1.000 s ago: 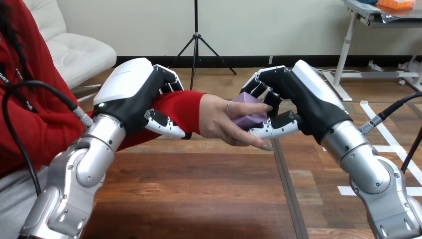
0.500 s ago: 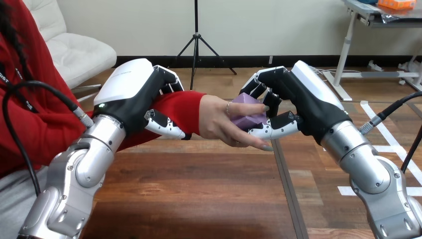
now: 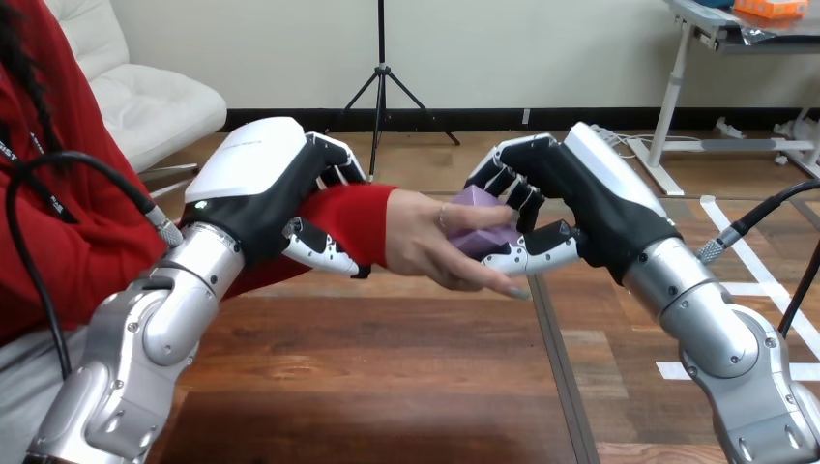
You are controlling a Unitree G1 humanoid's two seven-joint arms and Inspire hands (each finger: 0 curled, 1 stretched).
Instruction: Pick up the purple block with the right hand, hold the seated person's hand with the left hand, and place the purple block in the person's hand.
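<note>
The left hand [image 3: 261,184] is curled round the person's wrist [image 3: 343,217] in its red sleeve, fingers over the top and thumb beneath; the person's hand [image 3: 421,242] reaches rightward from that grasp, above the wooden table [image 3: 387,387]; the right hand [image 3: 571,198] pinches the purple block [image 3: 479,220], fingers draped over its top and thumb under it; the person's hand lies against the block's left and lower sides, so both are on it; the block is held clear of the tabletop
</note>
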